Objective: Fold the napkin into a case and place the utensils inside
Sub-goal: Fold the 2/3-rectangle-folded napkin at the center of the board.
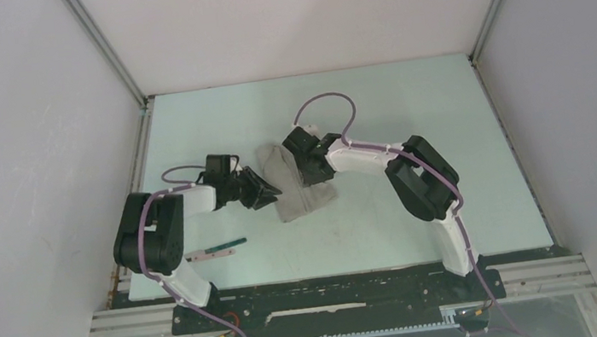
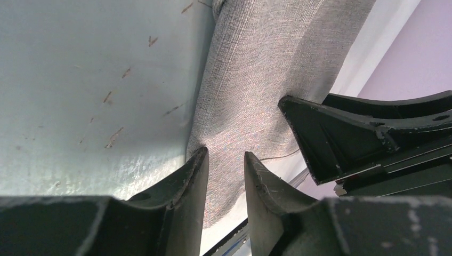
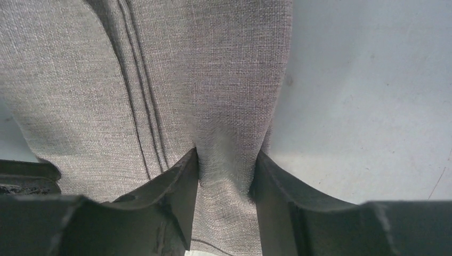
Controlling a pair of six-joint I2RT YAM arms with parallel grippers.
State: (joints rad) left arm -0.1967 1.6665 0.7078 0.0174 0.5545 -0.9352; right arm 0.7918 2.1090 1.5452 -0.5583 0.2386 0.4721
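Napkin pinched by neither hand.

in the top view the right gripper is covering the middle of the napkin, and the left gripper is hiding its left edge. the green-handled utensil is showing too small to tell its kind. both wrist views are cutting the napkin off at their top edge. the left fingers are straddling the cloth, and they are not pinching it.
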